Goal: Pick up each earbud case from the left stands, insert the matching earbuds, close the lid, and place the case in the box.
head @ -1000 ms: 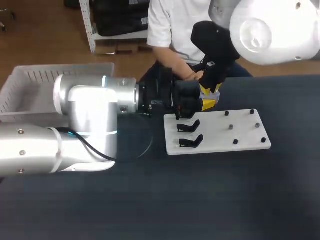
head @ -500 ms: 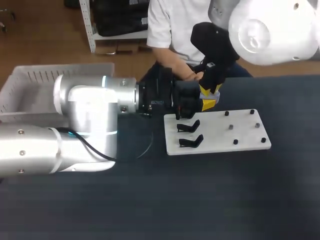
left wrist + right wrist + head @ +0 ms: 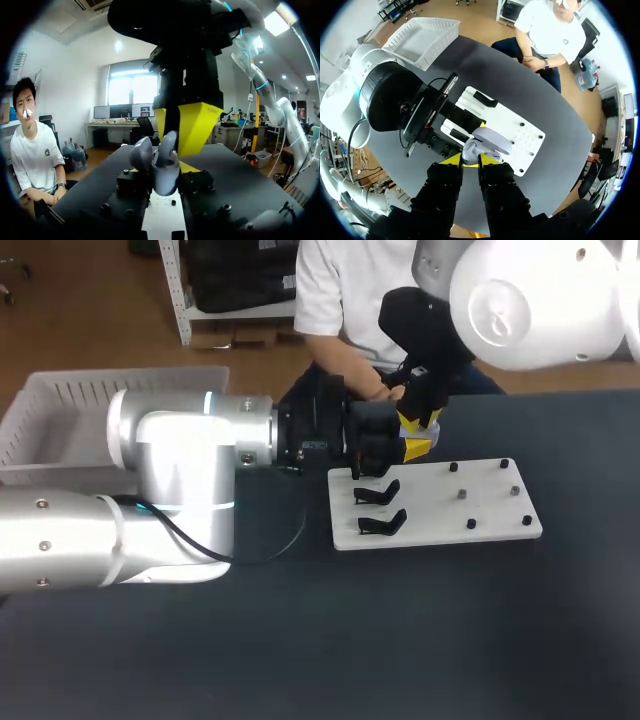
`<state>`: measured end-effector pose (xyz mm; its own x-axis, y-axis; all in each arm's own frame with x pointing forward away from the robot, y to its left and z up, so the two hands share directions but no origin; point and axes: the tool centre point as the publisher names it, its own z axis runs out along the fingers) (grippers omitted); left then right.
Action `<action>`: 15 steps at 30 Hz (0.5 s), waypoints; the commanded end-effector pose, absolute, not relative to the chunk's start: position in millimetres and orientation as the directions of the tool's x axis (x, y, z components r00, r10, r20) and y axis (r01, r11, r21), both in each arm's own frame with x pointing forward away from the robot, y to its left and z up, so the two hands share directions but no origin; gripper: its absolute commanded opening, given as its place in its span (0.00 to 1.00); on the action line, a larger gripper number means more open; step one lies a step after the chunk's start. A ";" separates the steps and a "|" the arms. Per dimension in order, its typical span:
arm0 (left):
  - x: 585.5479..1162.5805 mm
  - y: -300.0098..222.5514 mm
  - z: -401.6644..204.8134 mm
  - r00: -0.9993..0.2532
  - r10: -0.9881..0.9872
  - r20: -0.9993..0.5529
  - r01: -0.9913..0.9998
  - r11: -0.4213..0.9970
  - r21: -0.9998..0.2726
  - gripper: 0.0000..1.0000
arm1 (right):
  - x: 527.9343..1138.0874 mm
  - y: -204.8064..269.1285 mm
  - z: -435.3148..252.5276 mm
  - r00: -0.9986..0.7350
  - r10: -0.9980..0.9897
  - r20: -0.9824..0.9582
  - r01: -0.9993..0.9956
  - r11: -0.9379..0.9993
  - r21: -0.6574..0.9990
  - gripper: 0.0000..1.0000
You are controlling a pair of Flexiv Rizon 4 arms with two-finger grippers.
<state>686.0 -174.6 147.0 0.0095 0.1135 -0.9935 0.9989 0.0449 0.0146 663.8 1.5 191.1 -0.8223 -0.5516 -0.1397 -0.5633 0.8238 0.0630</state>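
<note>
Earbud insertion, apparently: left end effector (image 3: pixel 400 446) clamps open earbud case (image 3: pixel 165 172) at board's (image 3: pixel 485 512) 11 o'clock; right end effector (image 3: pixel 470 159) grip indiscernible; next likely needs straight seating

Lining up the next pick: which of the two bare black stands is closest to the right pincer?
The far stand, the one just beside the right pincer; the near stand lies by the white board's front edge.

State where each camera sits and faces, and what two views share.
Head view: above and behind, looking down on the white board; both arms show.
Left wrist view: on the left arm, facing the grey case and right gripper.
Right wrist view: on the right arm, looking down past its gripper.
Both wrist views share the case.
</note>
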 end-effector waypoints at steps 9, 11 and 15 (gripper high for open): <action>685.2 -174.9 145.5 0.015 0.106 -0.994 0.999 0.050 0.020 0.00 | 666.3 3.7 186.1 -0.821 -0.559 -0.116 -0.567 0.822 0.050 0.00; 685.2 -174.9 145.5 0.015 0.106 -0.994 0.999 0.050 0.020 0.00 | 666.5 4.0 186.2 -0.821 -0.559 -0.117 -0.567 0.822 0.049 0.00; 685.2 -174.9 145.5 0.015 0.106 -0.994 0.999 0.050 0.020 0.00 | 667.6 4.3 187.1 -0.822 -0.556 -0.121 -0.564 0.824 0.045 0.05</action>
